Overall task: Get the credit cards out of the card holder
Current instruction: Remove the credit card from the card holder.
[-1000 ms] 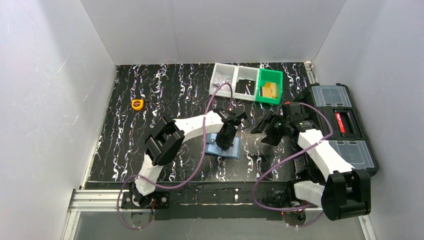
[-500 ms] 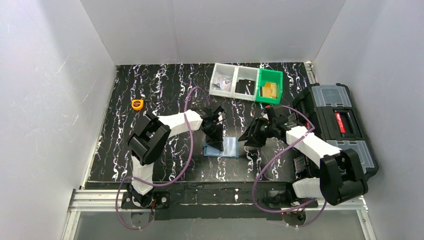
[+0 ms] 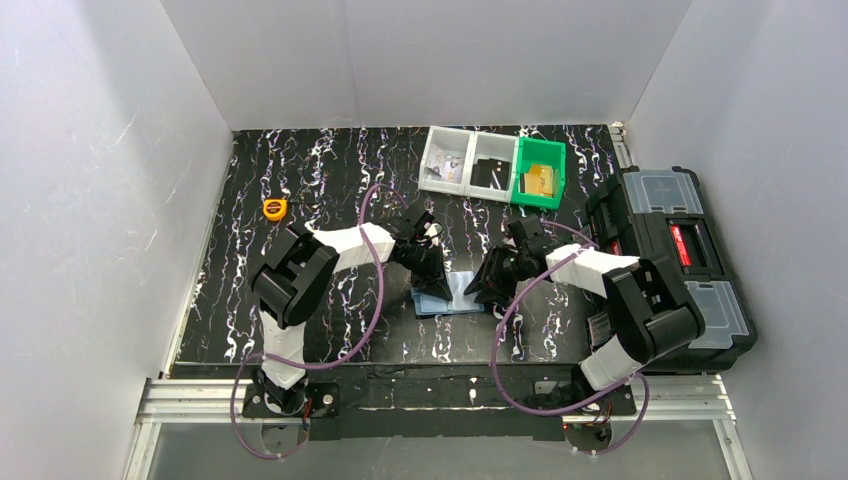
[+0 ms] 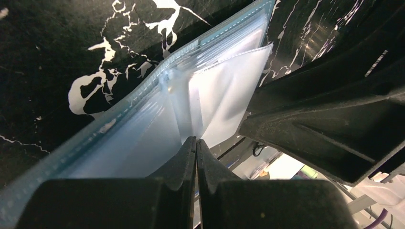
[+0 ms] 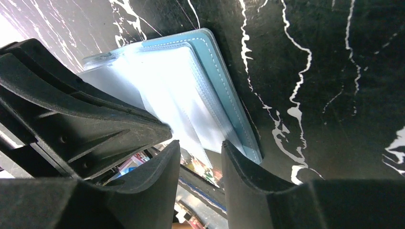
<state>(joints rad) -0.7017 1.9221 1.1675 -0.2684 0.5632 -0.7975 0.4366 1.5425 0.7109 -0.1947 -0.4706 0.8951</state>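
Note:
The dusty-blue card holder (image 3: 455,297) lies open on the black marbled table, its pale clear sleeves fanned up. My left gripper (image 3: 434,284) is shut, its tips (image 4: 196,140) pressed against the sleeves (image 4: 143,129) at the holder's left part; nothing shows between the jaws. My right gripper (image 3: 479,286) is open at the holder's right edge, its jaws (image 5: 199,149) apart just above the sleeves and blue cover (image 5: 224,86). The two grippers face each other, almost touching. No credit card can be made out in the sleeves.
Two clear bins (image 3: 468,158) and a green bin (image 3: 540,172) stand at the back. A black toolbox (image 3: 680,250) lies along the right edge. An orange tape measure (image 3: 274,208) sits at the left. White walls enclose the table.
My right gripper has swung left and down to the holder's right edge. My left gripper has stayed at the holder's left part, and the sleeves now stand fanned between them.

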